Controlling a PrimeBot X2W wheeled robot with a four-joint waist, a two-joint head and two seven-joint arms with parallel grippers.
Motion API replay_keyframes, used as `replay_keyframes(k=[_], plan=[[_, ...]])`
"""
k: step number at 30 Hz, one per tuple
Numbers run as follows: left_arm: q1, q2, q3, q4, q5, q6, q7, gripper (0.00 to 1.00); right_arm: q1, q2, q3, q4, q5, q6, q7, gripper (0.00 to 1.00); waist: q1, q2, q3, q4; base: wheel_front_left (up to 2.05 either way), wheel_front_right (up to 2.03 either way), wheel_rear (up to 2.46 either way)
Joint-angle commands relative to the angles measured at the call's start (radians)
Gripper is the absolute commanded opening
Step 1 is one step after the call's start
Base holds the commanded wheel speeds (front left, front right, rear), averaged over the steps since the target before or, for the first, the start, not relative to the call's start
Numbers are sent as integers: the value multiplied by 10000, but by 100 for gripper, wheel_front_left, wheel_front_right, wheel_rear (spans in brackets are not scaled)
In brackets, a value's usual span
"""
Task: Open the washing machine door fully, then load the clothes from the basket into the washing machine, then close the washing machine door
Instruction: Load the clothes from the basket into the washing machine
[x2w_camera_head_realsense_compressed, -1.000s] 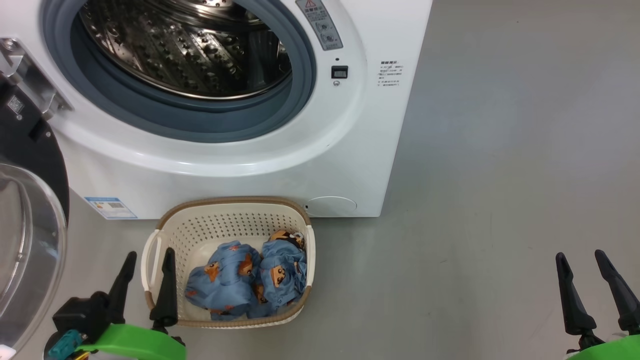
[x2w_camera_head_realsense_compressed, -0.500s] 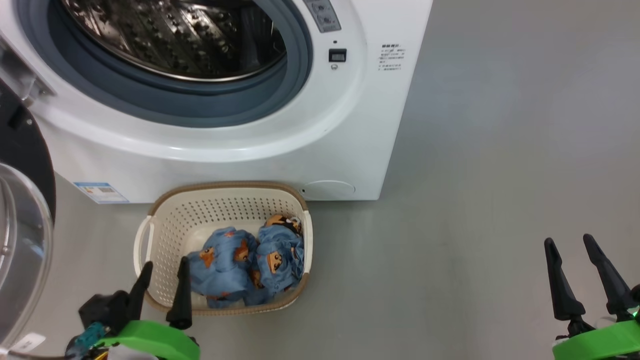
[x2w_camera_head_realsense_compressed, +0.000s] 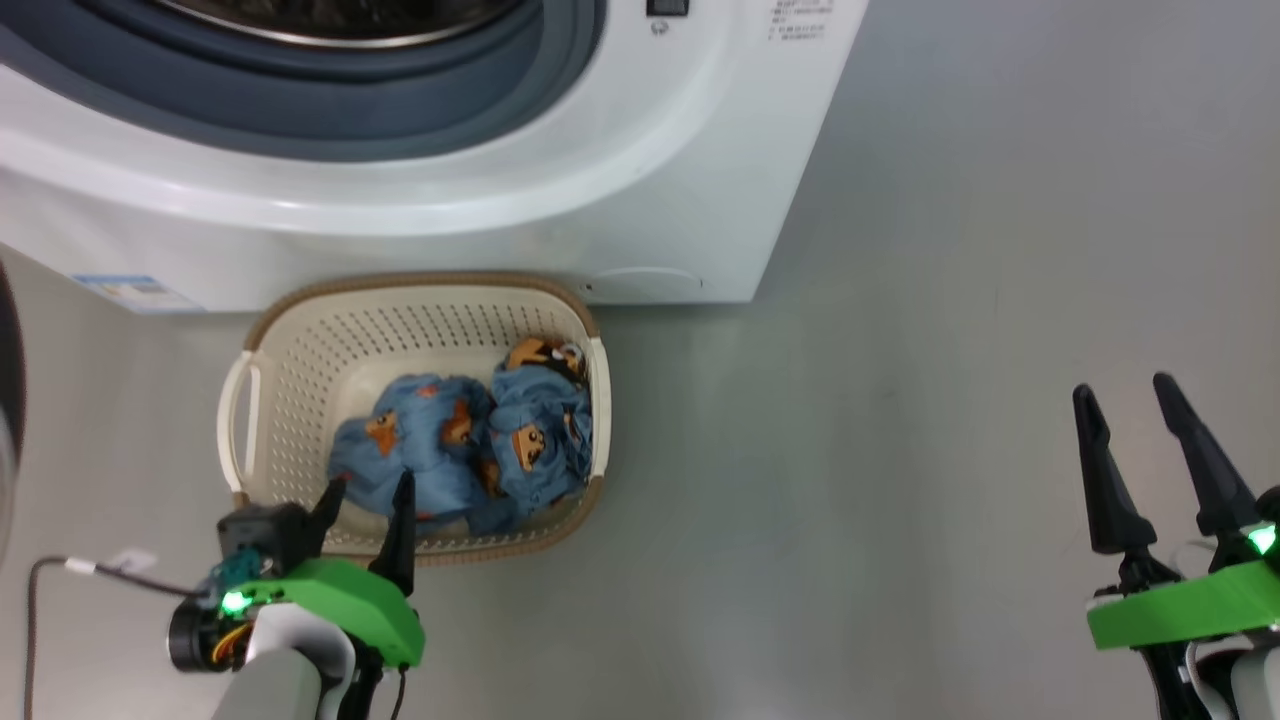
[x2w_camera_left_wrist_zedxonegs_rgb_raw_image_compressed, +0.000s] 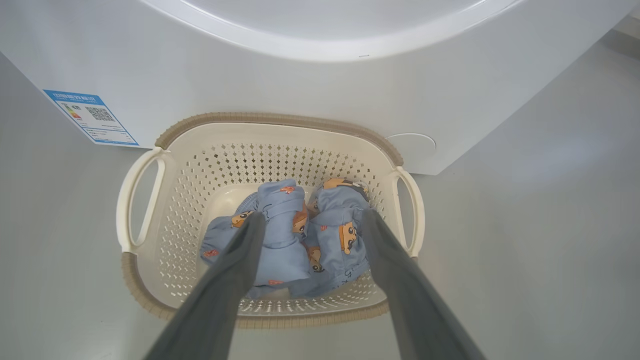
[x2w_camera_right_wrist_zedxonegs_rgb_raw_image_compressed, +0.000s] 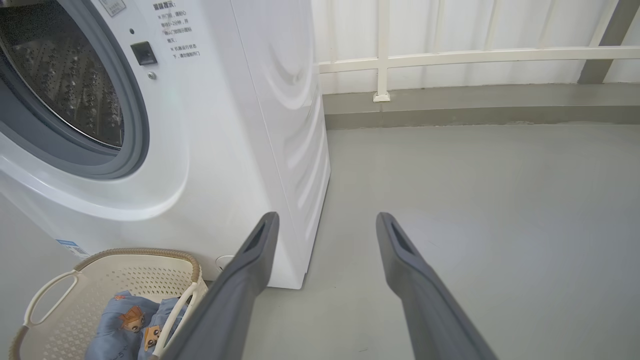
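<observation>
The white washing machine (x2w_camera_head_realsense_compressed: 640, 150) stands with its mouth uncovered, the grey-blue gasket (x2w_camera_head_realsense_compressed: 300, 100) on show. A dark sliver of the washing machine door (x2w_camera_head_realsense_compressed: 8, 340) shows at the far left edge. In front sits the cream basket (x2w_camera_head_realsense_compressed: 262, 330) with the clothes (x2w_camera_head_realsense_compressed: 460, 440), two blue bear-print bundles, in its right half. My left gripper (x2w_camera_head_realsense_compressed: 365, 485) hangs open over the basket's near rim, and its fingers frame the clothes (x2w_camera_left_wrist_zedxonegs_rgb_raw_image_compressed: 285, 240) in the left wrist view, apart from them. My right gripper (x2w_camera_head_realsense_compressed: 1120, 387) stands open and empty over bare floor, far to the right.
Grey floor (x2w_camera_head_realsense_compressed: 900, 300) stretches to the right of the machine. A white railing and wall (x2w_camera_right_wrist_zedxonegs_rgb_raw_image_compressed: 450, 55) run behind it. A thin cable (x2w_camera_head_realsense_compressed: 60, 575) runs off to the left from my left gripper. A blue label (x2w_camera_left_wrist_zedxonegs_rgb_raw_image_compressed: 90, 117) marks the machine's lower front.
The head camera has tilted down, so the machine and basket sit higher in the picture. My left gripper has moved right, from beside the basket's left handle to over its near rim.
</observation>
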Motion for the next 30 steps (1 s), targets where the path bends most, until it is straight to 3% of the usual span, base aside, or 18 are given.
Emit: replay_keyframes(k=[1, 17, 30], plan=[[-539, 216, 53, 459, -53, -15, -65, 100, -276, -208, 278, -321, 129, 62, -120, 100, -1, 0, 875, -91, 0, 0, 0], [-3366, 589, -850, 3698, -518, -15, -65, 100, -1269, -314, 547, -629, 184, 62, -120, 100, -1, 0, 2666, -332, 0, 0, 0], [-4916, 981, -790, 5089, -1119, -15, -65, 100, -1695, -412, 552, -1085, 173, 62, -120, 100, -1, 0, 3890, -490, 0, 0, 0]])
